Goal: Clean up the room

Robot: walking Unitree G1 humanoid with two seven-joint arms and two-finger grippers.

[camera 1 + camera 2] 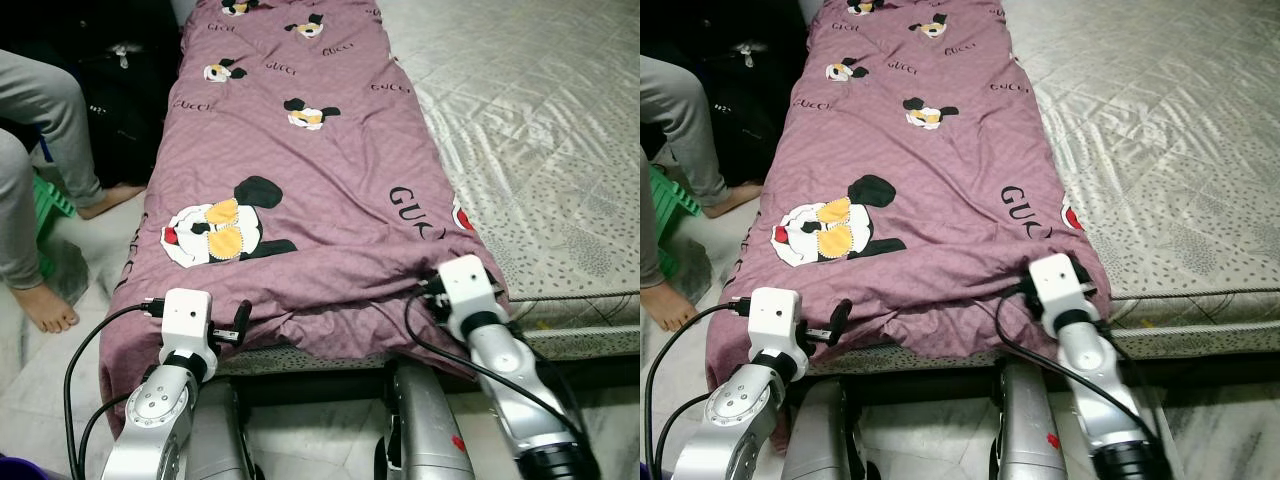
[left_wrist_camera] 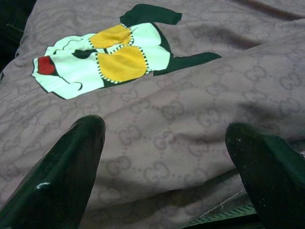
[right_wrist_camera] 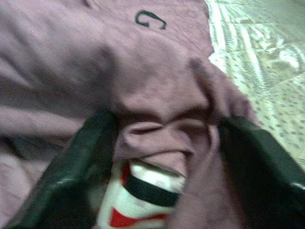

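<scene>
A robot is tidying a bed, working at the near hem of the mauve blanket [image 1: 300,170] lying down the frame's centre. At lower left, the left gripper [image 2: 167,157] is hovering spread over the cloth, gripping nothing. At lower right, the right gripper [image 3: 162,157] is apparently bunching a fold between parted fingers. Next: securing both corners.

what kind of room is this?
Likely a bedroom: a mattress on a low bed frame, a purple cartoon-print blanket laid along it, and a person sitting beside it.
</scene>
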